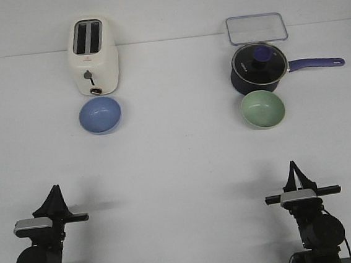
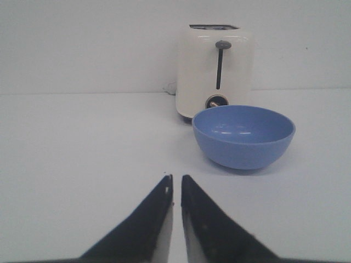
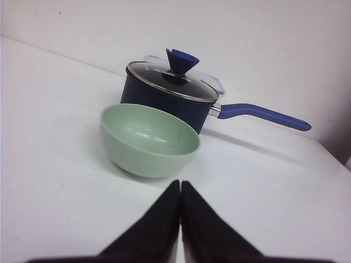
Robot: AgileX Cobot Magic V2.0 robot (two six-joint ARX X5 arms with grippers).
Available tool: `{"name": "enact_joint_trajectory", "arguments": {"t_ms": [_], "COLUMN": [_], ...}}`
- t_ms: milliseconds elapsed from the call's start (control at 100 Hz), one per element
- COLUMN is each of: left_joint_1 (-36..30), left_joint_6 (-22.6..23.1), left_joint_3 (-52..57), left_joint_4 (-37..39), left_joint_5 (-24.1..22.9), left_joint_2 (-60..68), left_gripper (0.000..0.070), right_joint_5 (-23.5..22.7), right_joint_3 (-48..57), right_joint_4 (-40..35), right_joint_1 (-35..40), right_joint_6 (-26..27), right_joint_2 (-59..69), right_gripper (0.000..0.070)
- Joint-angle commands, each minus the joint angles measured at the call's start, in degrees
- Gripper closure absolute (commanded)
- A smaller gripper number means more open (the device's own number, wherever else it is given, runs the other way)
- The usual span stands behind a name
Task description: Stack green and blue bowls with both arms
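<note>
The light blue bowl (image 1: 100, 114) sits upright on the white table at the far left, just in front of a toaster; it also shows in the left wrist view (image 2: 243, 136). The pale green bowl (image 1: 263, 109) sits at the far right in front of a saucepan; it also shows in the right wrist view (image 3: 148, 140). My left gripper (image 1: 55, 189) is near the table's front left, shut and empty, well short of the blue bowl (image 2: 175, 178). My right gripper (image 1: 291, 165) is at the front right, shut and empty, short of the green bowl (image 3: 180, 183).
A cream toaster (image 1: 93, 55) stands behind the blue bowl. A dark navy saucepan (image 1: 258, 68) with a glass lid and a blue handle pointing right stands behind the green bowl. A clear rectangular lid (image 1: 256, 28) lies behind the pan.
</note>
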Motion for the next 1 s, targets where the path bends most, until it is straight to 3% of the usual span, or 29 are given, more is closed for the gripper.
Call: {"name": "enact_joint_trajectory", "arguments": {"t_ms": [0,740,870,990], "left_joint_1": [0.0,0.0,0.0,0.0], "left_joint_6": [-0.3,-0.3,-0.3,-0.3], "left_joint_3": [-1.2,-1.2,-1.2,-1.2], "left_joint_4": [0.7,0.7,0.7,0.7], "left_joint_5": [0.0,0.0,0.0,0.0], "left_joint_2": [-0.1,-0.1,-0.1,-0.1], "left_gripper": [0.0685,0.0685,0.0685,0.0685], "right_joint_5": [0.0,0.0,-0.2,-0.2], "right_joint_3": [-0.1,-0.1,-0.1,-0.1], "right_joint_4": [0.7,0.7,0.7,0.8], "right_joint_1": [0.1,0.1,0.1,0.1], "right_joint_6": [-0.2,-0.1,1.7,9.1], "right_joint_2": [0.0,0.0,0.0,0.0], "right_gripper": [0.0700,0.0700,0.0700,0.0700]}}
